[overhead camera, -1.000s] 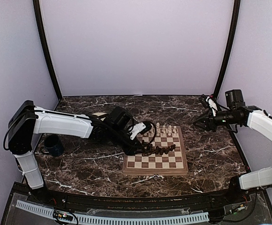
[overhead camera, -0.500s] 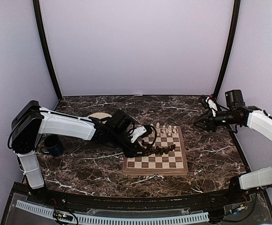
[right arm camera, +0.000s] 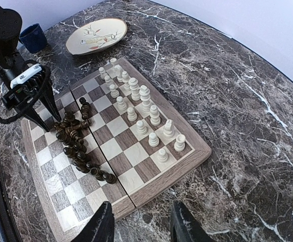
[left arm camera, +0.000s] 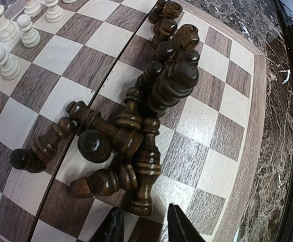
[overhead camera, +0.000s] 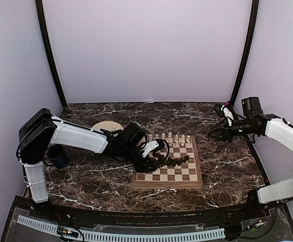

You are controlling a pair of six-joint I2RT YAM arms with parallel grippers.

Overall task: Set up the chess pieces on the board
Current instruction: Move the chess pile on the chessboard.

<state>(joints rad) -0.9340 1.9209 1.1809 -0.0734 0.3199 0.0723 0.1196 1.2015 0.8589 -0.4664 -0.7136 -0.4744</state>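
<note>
Your left arm (overhead camera: pixel 75 136) lies low and long across the desk (overhead camera: pixel 227 166), reaching in from the left side. Its left pincer (overhead camera: pixel 155 155) tips down over the left edge of the board (overhead camera: pixel 192 177). The two fingers (left arm camera: pixel 115 228) are spread apart with nothing between them, and they hang just beside the heap of dark pieces (left arm camera: pixel 131 131). Your right arm (overhead camera: pixel 282 131) is held up high on the right, well away from the board. The right pincer (right arm camera: pixel 142 224) is open too, holds nothing, and looks down at the board from the far right corner. The board sits flat on the desk between your two arms, a bit right of the middle. The dark pieces are piled in a messy line across the middle of it, some standing and some lying on their sides. The pale pieces (right arm camera: pixel 141 116) stand up in rows along the far side of the board. A second ago the left arm was higher up and covered more of the round plate (overhead camera: pixel 106 126); now the arm has sunk toward the board and you can see more of the plate. The left pincer has sunk a little lower, closer to the dark heap. The blue mug (overhead camera: pixel 58 157), the pieces and your right arm are where they were.
</note>
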